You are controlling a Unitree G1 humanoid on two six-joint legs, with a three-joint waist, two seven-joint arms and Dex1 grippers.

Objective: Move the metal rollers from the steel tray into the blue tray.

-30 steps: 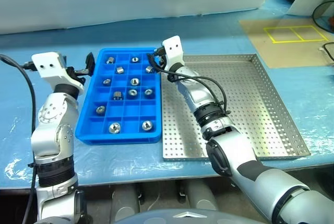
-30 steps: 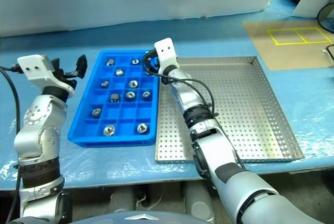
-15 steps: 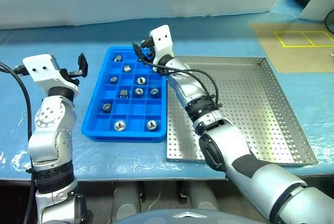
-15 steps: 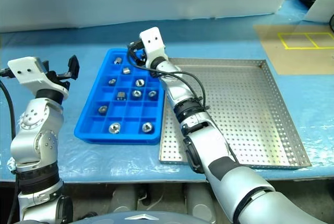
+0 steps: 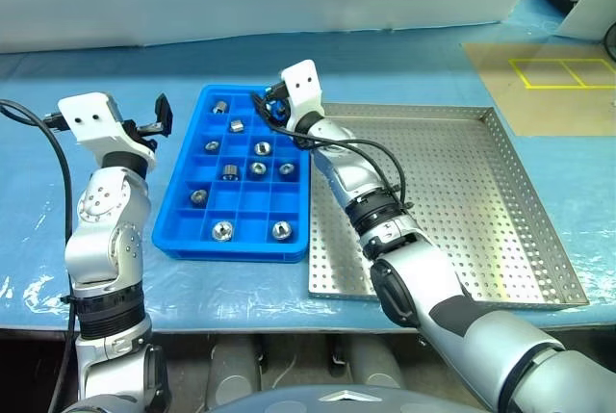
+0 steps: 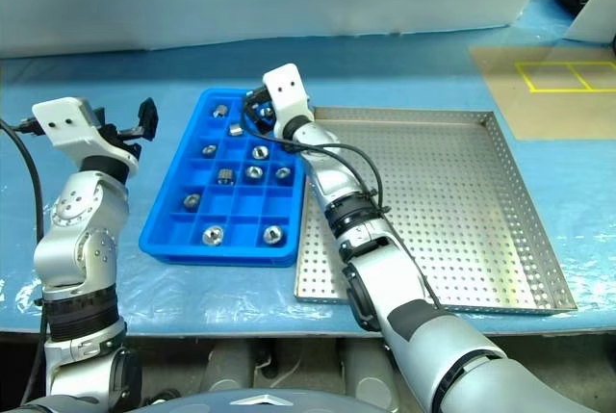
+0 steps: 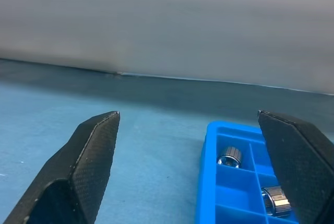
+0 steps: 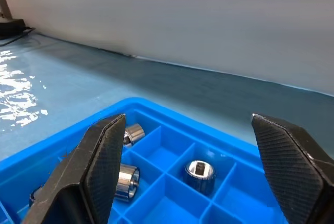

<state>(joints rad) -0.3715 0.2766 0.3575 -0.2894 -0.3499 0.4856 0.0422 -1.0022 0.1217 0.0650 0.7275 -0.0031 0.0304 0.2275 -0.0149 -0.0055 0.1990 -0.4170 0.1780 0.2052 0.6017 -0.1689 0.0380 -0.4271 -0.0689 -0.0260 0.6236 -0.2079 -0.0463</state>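
While the blue tray (image 5: 252, 236) runs lengthwise near to far just left of the steel tray (image 5: 500, 220), about ten metal rollers (image 5: 222, 231) sit in its compartments. Right gripper (image 8: 193, 145) hangs spread and empty over its far end; left gripper (image 7: 198, 166) gapes empty beside it.

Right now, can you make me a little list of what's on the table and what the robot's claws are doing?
blue tray: on the blue-covered table, left of the steel tray
metal rollers: about ten, in separate compartments
steel tray: no rollers visible inside
left claw: open, empty, beside the blue tray
right claw: open, empty, above the blue tray's far end
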